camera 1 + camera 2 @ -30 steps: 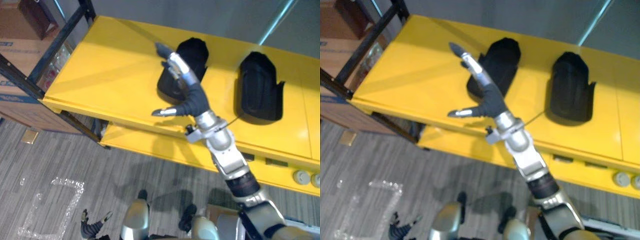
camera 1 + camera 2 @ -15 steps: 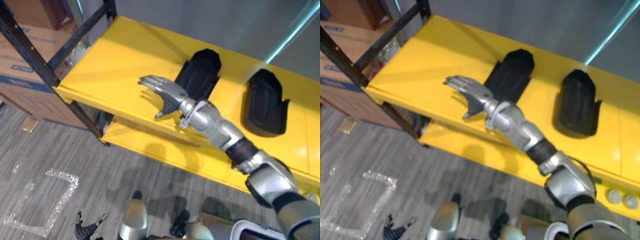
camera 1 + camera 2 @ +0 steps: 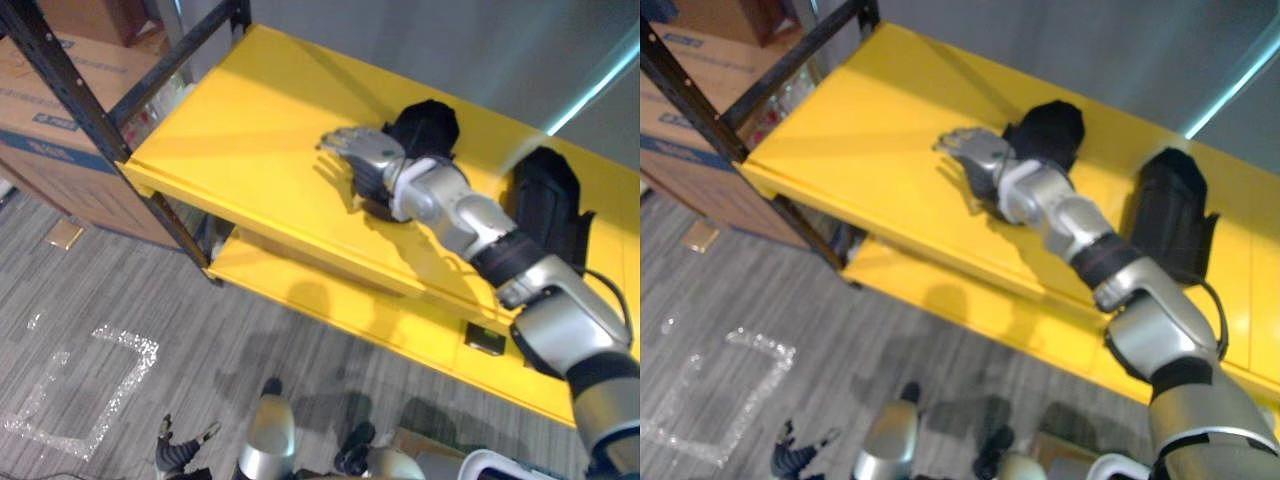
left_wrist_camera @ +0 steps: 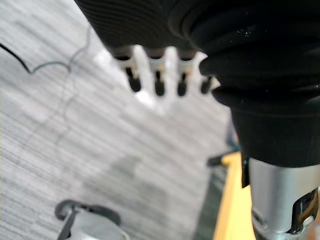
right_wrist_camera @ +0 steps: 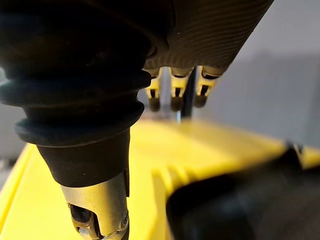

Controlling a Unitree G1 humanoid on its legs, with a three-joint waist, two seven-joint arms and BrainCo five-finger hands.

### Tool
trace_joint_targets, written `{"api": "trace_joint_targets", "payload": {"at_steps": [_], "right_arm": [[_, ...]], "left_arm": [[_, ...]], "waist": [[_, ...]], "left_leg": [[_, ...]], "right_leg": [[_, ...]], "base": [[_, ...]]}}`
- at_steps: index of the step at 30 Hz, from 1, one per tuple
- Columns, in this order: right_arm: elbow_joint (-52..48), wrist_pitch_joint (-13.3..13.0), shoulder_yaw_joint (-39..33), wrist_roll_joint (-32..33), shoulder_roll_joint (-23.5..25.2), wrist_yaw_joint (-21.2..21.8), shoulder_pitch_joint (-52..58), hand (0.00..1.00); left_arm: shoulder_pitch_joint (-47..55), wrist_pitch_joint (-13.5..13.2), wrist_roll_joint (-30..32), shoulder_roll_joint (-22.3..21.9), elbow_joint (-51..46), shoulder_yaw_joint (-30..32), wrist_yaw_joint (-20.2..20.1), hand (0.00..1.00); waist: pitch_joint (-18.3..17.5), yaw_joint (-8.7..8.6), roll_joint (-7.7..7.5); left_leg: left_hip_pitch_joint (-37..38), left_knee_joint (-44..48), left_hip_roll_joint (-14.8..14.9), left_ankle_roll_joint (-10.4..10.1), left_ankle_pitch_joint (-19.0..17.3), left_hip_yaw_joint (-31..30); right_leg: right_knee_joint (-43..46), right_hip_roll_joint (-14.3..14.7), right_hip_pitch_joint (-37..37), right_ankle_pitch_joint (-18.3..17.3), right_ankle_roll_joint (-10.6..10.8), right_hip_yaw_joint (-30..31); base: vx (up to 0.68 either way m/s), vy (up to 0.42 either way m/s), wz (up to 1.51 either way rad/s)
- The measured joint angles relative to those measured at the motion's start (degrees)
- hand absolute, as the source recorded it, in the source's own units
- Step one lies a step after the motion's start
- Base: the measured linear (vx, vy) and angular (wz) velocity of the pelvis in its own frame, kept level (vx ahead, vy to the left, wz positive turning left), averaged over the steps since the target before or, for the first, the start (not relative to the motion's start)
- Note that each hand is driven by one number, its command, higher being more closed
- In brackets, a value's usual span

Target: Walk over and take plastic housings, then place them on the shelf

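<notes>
- Low at the left, near the grey floor, the left hand hangs with its fingers straight and loose, holding nothing.
- A brown cardboard box stands behind the black metal upright of the rack.
- The broad yellow shelf carries both of the task's things, and its left half lies bare.
- The right hand hovers palm down over the middle of the shelf. Its fingers are loosely bent and spread, gripping nothing.
- The nearer black plastic housing lies just right of those fingers, partly behind the wrist. We cannot tell whether the hand touches it. Its long axis runs from the shelf's front edge to the back, with the rounded end towards the back wall.
- The second black plastic housing lies further right, apart from the first and roughly parallel to it, its notched open end towards the front edge.
- We judge the placing not yet done. The right arm is the nearer one, and the housing sits rightward of its fingers, so any pull-back should go towards the front edge rather than sideways right, to avoid knocking it.
</notes>
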Motion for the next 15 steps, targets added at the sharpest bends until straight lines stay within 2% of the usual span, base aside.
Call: {"api": "trace_joint_targets", "payload": {"at_steps": [4,8,10,15], "right_arm": [[0.0,-0.3,0.2,4.8,-1.7,3.4,-0.7,0.0],[-0.1,-0.1,0.4,8.6,-3.0,12.0,-1.8,0.0],[-0.1,0.0,0.4,8.6,-3.2,14.3,-1.8,0.0],[0.9,-0.4,0.4,8.5,-3.2,15.6,-2.1,0.0]], "left_arm": [[-0.1,1.4,0.0,0.0,-0.1,0.1,-0.4,0.0],[-0.7,2.7,0.0,0.0,-1.0,0.4,-1.2,0.0],[-0.8,3.1,0.0,0.0,-1.4,0.4,-1.2,0.0],[-0.8,3.3,0.0,0.0,-2.2,0.4,-1.5,0.0]], "waist": [[0.2,0.03,-0.38],[0.2,0.04,-0.38],[0.2,0.03,-0.38],[0.2,0.13,-0.38]], "left_leg": [[0.1,-0.1,0.1,0.0,0.0,0.1],[0.2,0.0,0.2,0.0,0.0,0.3],[0.3,0.0,0.2,0.0,0.0,0.3],[0.3,-0.2,0.3,-0.1,0.0,0.3]], "right_leg": [[0.3,0.0,0.0,-0.1,-0.1,0.1],[0.4,0.0,0.0,-0.1,-0.1,0.3],[0.4,0.0,0.0,-0.1,-0.1,0.3],[0.4,0.1,0.0,-0.1,-0.1,0.3]], "base": [[-0.02,0.003,-0.01],[0.0,0.0,0.0],[0.0,0.0,0.0],[0.0,0.0,0.0]]}}
